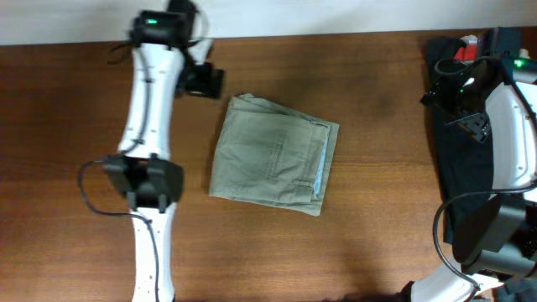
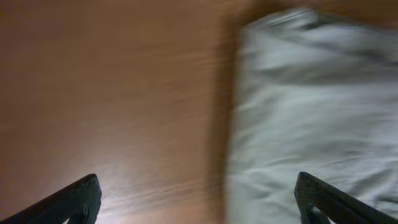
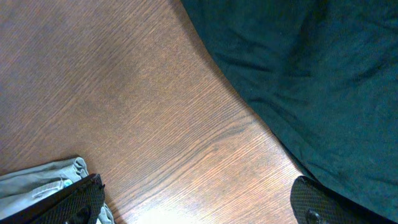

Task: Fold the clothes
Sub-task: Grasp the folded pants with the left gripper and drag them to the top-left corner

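Left gripper hangs with its jaws spread wide and nothing between them, well above the counter, just beside the far left corner of the khaki trousers. The right gripper is spread and empty too, near the edge of a dark garment bunched along the right side of the counter.

The trousers lie mid-counter as a compact rectangle, a waistband and pocket seam showing on top, so they look already folded. The khaki trousers probably come next, then the dark garment.

To do that well, the right gripper should pinch only the top layer at the hem nearest it and drag the cloth towards open wood before spreading it. It should keep well apart from the khaki stack, so the finished fold is not ruffled. The left gripper would best come down from above rather than slide across the corner.

The left wrist view is smeared, so the khaki edge is hard to read there. The dark garment is partly cut off by the frame and partly covered by the right arm, leaving its type and full extent unclear.
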